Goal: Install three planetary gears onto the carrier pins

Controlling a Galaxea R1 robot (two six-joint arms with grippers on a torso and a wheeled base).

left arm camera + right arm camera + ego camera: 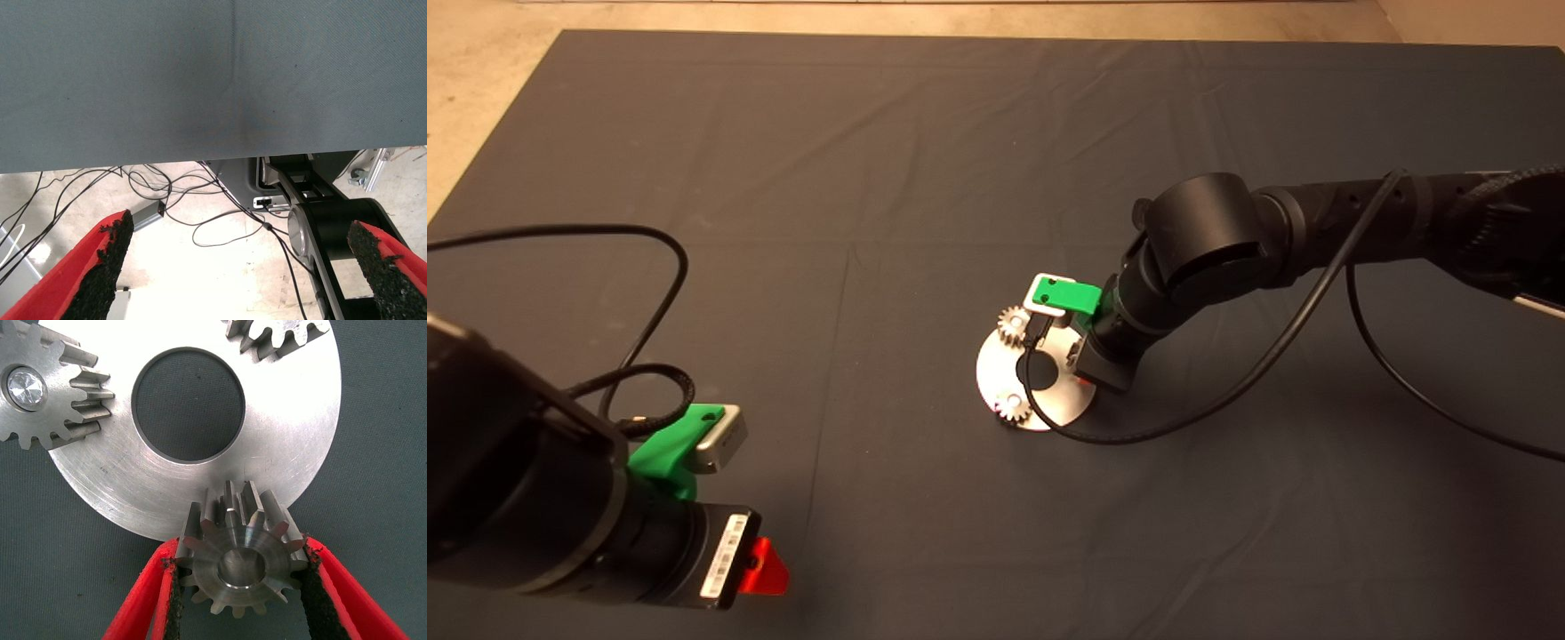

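Observation:
The silver disc (1049, 402) lies mid-mat; in the right wrist view (293, 440) its central hole shows. Two planetary gears (1014, 322) (1012, 406) sit on its carrier pins. In the right wrist view one gear (30, 390) shows its pin top in the bore, and the other gear (277, 337) is cut off by the picture edge. My right gripper (1083, 378) (240, 587) is shut on the third gear (240, 570), held upright at the disc's rim. The third pin is hidden under it. My left gripper (763, 569) (243, 273) is parked open at the mat's lower left.
A black cable (1183, 418) loops from the right arm over the disc and mat. Another cable (658, 258) curls by the left arm. Past the mat's edge, the left wrist view shows floor cables (200, 213) and the robot's base (333, 227).

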